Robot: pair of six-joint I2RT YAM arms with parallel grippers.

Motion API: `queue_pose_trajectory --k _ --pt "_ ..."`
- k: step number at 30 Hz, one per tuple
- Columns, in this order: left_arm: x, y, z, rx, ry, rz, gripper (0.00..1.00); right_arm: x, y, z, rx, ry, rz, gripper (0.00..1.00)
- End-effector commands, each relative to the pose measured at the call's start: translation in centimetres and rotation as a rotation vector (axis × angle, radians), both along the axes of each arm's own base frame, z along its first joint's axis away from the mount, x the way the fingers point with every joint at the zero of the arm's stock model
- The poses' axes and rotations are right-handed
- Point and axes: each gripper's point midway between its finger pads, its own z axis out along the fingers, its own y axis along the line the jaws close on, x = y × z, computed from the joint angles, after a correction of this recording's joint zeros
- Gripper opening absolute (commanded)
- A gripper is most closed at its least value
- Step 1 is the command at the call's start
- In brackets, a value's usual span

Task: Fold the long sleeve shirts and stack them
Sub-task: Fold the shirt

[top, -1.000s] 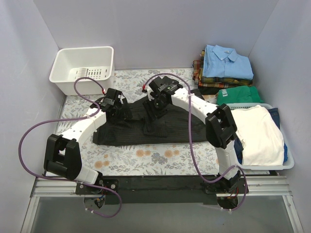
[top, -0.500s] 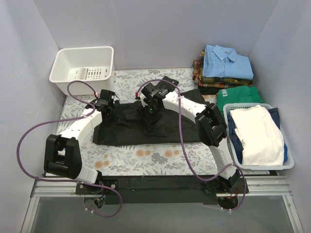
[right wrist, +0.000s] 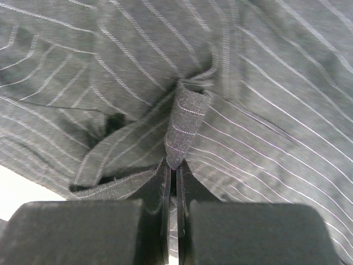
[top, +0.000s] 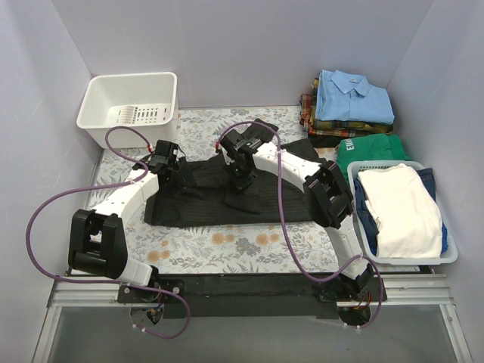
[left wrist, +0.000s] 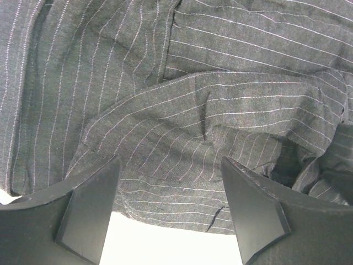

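The pinstriped black shirt (top: 197, 200) lies spread and rumpled mid-surface (top: 227, 246), not yet folded. The right tool (right wrist: 172, 164) is pinched tight on a ridge of its cloth. The left tool (left wrist: 169, 162) stands wide over it, holding nothing. The folded shirts (top: 354, 98) sit stacked at far right; this one is yet to join them.

My charcoal pinstriped shirt (top: 193, 204) lies spread wide across the desk (top: 227, 243), rumpled and creased, with one narrow ridge of its cloth pinched upright in my right claw (right wrist: 171, 174). At the far right, a light blue shirt (top: 354, 96) sits folded atop a plaid shirt (top: 308, 110).
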Motion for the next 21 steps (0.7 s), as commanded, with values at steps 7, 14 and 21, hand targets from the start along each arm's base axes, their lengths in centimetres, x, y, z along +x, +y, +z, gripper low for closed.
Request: queue_pose_trajectory --k 7,14,21 --pt "1.0 -0.4 0.3 -0.014 -0.013 -0.023 0.72 5.6 -1.6 16.2 0.091 -0.448 -0.144 0.01" --pt "2.0 -0.8 0.8 -0.016 -0.050 -0.073 0.70 8.2 -2.4 27.9 0.243 -0.712 -0.248 0.01" --pt "2.6 -1.2 1.9 0.004 -0.149 -0.195 0.70 8.4 -3.8 35.5 0.384 -0.896 -0.304 0.01"
